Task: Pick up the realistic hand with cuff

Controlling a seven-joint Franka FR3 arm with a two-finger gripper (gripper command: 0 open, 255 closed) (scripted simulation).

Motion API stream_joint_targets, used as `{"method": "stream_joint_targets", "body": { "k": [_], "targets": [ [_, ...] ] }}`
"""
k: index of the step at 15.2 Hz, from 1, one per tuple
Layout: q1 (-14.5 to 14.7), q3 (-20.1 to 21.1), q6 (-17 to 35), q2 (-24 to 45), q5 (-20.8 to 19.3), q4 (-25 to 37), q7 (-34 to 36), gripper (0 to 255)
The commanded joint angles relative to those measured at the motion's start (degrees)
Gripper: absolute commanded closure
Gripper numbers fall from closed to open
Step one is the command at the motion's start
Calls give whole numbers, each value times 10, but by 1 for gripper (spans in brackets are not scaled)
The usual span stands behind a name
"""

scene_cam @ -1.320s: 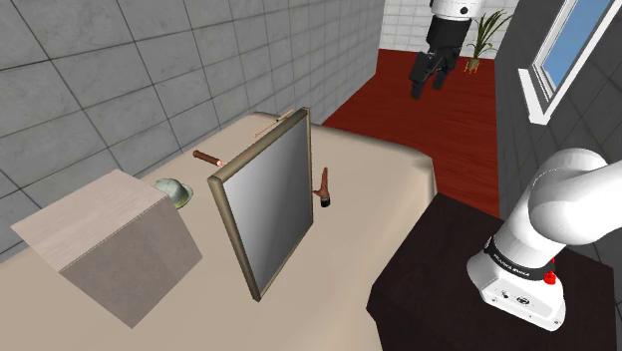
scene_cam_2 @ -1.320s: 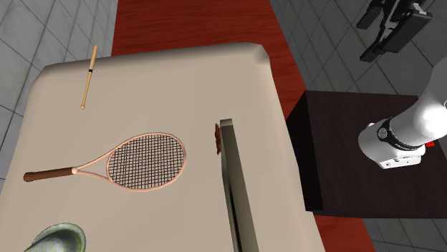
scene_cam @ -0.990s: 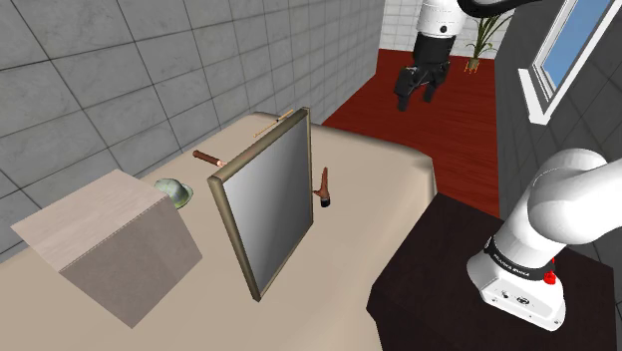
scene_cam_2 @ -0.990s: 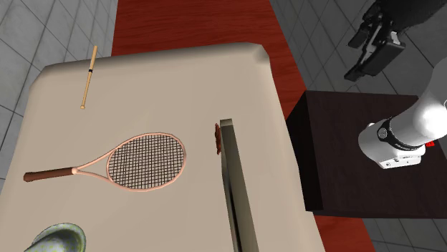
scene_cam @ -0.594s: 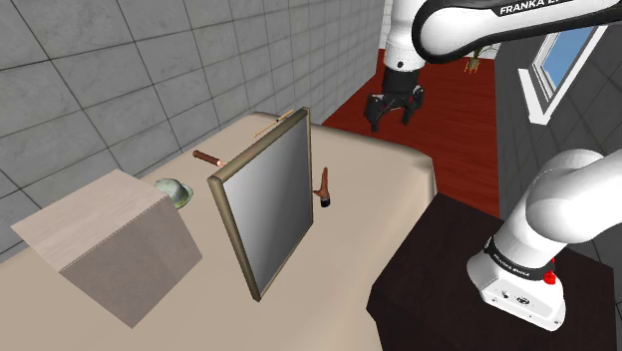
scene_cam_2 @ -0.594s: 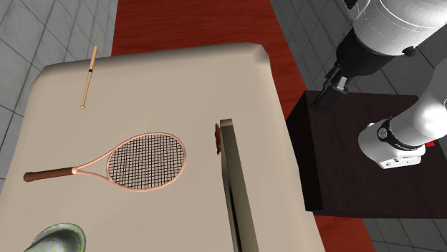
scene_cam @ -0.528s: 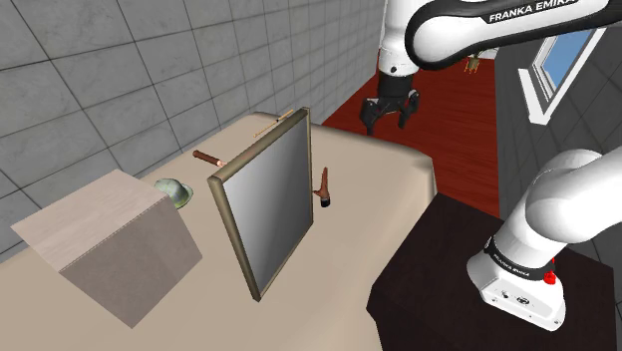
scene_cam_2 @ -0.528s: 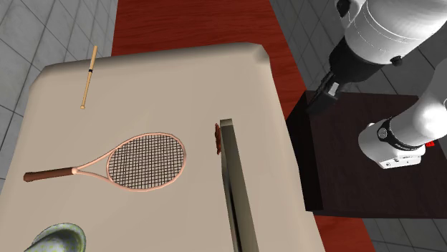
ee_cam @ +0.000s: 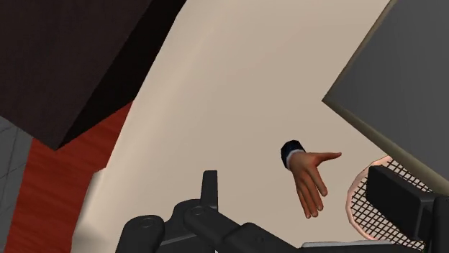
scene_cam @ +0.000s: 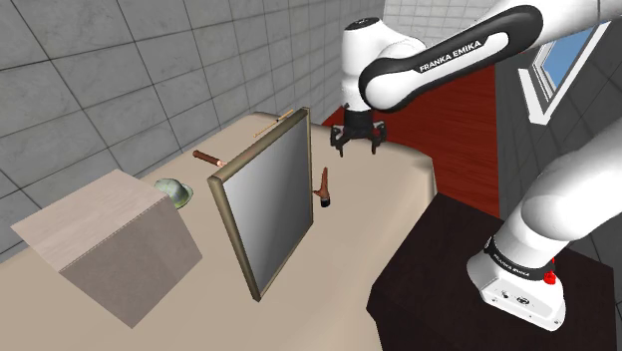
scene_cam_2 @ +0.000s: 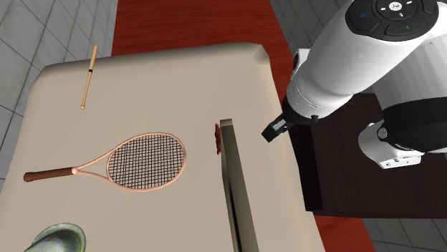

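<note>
The realistic hand with a dark cuff (scene_cam: 324, 189) lies on the beige table, close by the far end of an upright framed mirror (scene_cam: 264, 204). From above, the hand (scene_cam_2: 215, 138) is a small reddish shape at the mirror's end. My gripper (scene_cam: 359, 142) hangs open above the table's far end, higher than the hand and apart from it. In the wrist view the hand (ee_cam: 307, 178) lies flat below, in the gap of the gripper (ee_cam: 301, 185). One black finger (ee_cam: 209, 188) stands well clear of it, and nothing is held.
A racket (scene_cam_2: 136, 162) lies behind the mirror (scene_cam_2: 235, 190), with a thin stick (scene_cam_2: 88, 77) toward the far edge. A greenish hat (scene_cam: 174, 189) and a large box (scene_cam: 110, 244) sit at the shoulder view's left. The dark stand (scene_cam_2: 337, 165) adjoins the table (scene_cam: 379, 199).
The arm has swung down from high above the red floor to the table's far end. The gripper has stayed open and now points down near the hand.
</note>
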Motion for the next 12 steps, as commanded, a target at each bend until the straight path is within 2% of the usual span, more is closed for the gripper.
{"method": "stream_joint_targets", "body": {
  "k": [1, 6, 12],
  "targets": [
    [-11, 19, 14, 50, -21, 24, 72, 0],
    [-24, 39, 41, 183, -94, 92, 240, 0],
    [-1, 10, 43, 337, -167, 197, 411, 0]
  ]
}}
